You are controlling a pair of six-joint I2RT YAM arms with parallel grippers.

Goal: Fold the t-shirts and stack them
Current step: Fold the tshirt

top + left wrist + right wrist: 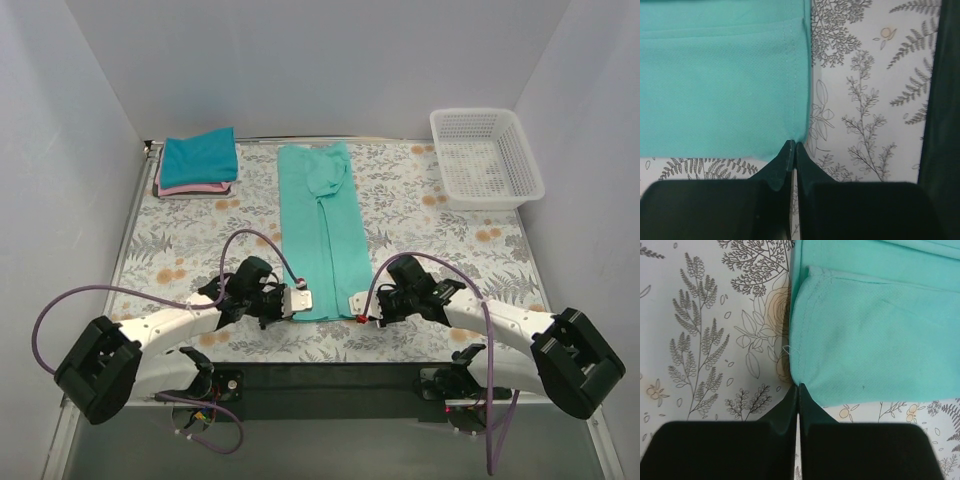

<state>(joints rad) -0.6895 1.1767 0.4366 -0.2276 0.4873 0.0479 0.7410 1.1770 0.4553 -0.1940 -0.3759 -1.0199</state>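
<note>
My left claw [792,148]: fingers pressed together, near left hem corner of sea-green shirt [720,85] pinched at tips. My right claw [799,388]: fingers together too, clamped on near right hem corner. Sea-green shirt lies long and narrow down middle of flower-print table [450,250], sides folded in, hem nearest me. Teal-blue shirt [198,157] folded, on top of pink shirt [195,188]; that stack at far left corner. White basket [487,160] at far right, well apart from shirts.
</note>
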